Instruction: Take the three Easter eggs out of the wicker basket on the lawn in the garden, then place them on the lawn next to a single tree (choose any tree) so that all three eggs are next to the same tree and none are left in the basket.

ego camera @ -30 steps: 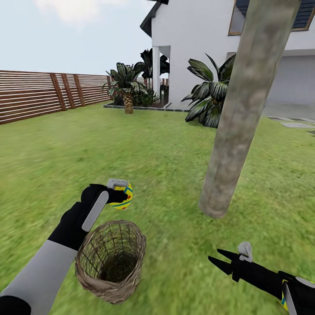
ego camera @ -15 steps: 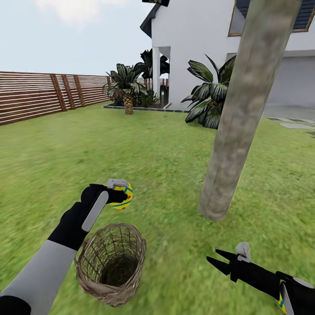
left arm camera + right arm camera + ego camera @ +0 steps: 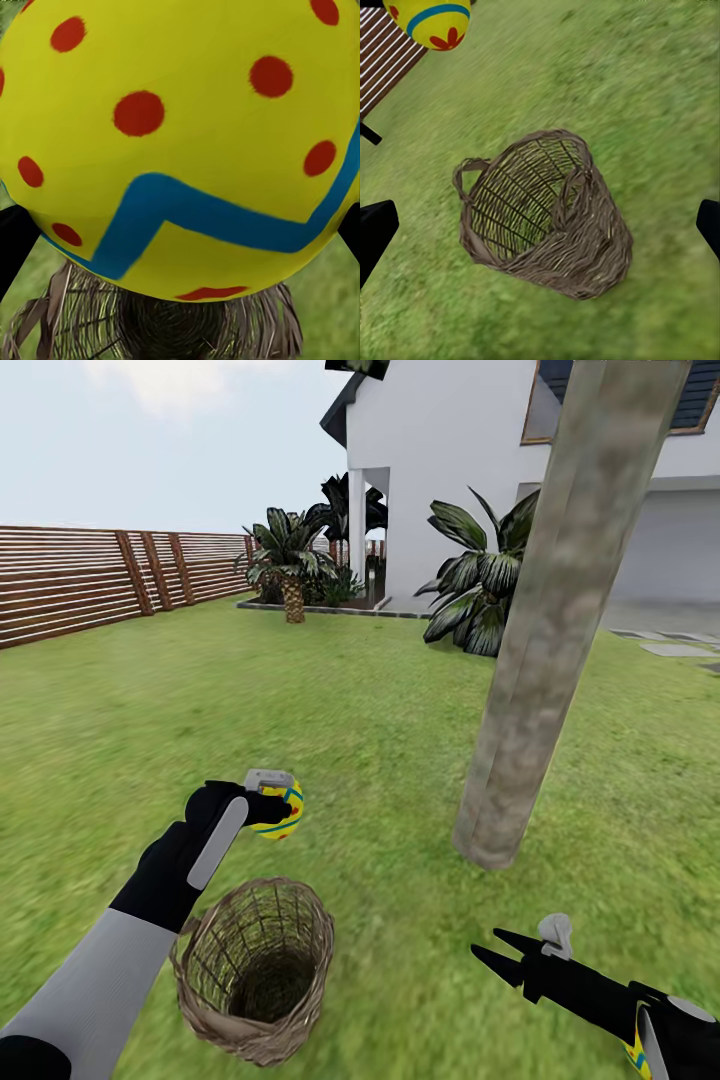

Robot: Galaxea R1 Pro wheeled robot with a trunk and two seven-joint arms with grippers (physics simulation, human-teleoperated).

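Green lawn [image 3: 380, 700] ran out ahead of us to a brown slatted fence [image 3: 90, 575] and a white house [image 3: 450, 460], short palms [image 3: 290, 560] along its wall. Our left gripper [image 3: 283, 808] was clenched on one Easter egg [image 3: 285, 810], holding it in the air just above and beyond the wicker basket [image 3: 255, 975]. Through the left wrist camera that egg [image 3: 180, 142] loomed huge, blue zigzag band running across it, red dots above, the basket's weave [image 3: 161, 330] right behind it. We couldn't tell which way the egg's long axis lay. The basket stood on the grass, mouth tipped up toward us, with no egg visible in what we could see of its inside; the right wrist camera caught it [image 3: 547, 217] leaning, a loop handle [image 3: 465, 176] at the rim. Our right gripper [image 3: 495, 952] hung low over the grass with its fingers spread, gripping nothing, pointing toward the basket. Near it rose the thick grey-brown tree [image 3: 545, 620], trunk leaning in our view.
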